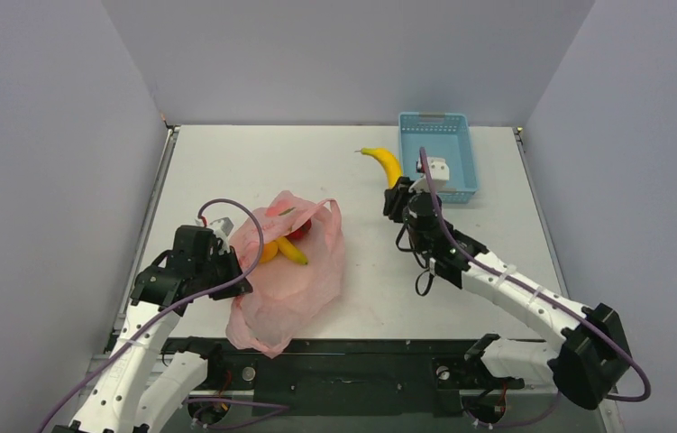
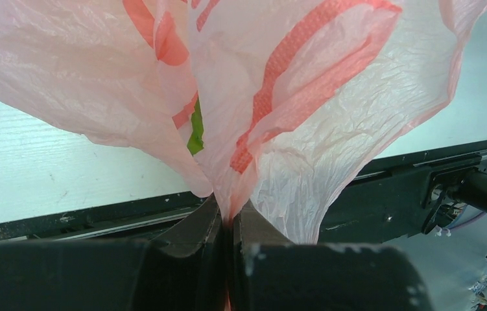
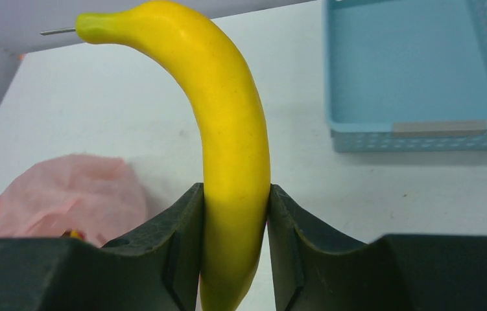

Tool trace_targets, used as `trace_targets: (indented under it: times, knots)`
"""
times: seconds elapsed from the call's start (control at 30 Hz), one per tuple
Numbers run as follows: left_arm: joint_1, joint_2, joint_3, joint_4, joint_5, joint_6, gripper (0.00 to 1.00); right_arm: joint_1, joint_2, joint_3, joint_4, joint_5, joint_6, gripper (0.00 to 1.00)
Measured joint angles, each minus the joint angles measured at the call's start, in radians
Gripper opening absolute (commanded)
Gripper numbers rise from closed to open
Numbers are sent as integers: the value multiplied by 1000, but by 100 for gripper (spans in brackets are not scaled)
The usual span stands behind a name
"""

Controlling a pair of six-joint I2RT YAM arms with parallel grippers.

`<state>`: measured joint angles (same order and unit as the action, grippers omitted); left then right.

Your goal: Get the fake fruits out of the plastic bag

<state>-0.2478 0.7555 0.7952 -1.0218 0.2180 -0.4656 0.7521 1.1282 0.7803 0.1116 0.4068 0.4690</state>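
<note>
Over on the left, my left gripper (image 2: 229, 217) pinches the plastic bag (image 2: 344, 142), surely limp; my right gripper (image 3: 235, 217) clamps the banana (image 3: 224, 110) low down, likely light, rigid, slick.

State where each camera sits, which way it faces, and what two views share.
Top external: above and behind the arms, looking down on the table; both arms show.
Left wrist: on the left arm, facing the bag pinched by the left gripper; fingers show.
Right wrist: on the right arm, facing the basket past the banana in the right gripper; fingers show.
Shared: top and right wrist both show banana and basket.
</note>
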Motion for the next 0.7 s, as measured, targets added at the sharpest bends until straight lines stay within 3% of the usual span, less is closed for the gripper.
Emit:
trace_targets:
  times: [0.43, 0.7]
  knots:
    - [9, -13, -2, 1, 22, 5, 2, -467, 582, 586, -306, -75, 2, 0]
    - [10, -8, -4, 1, 29, 7, 1, -647, 925, 938, -464, -176, -13, 5]
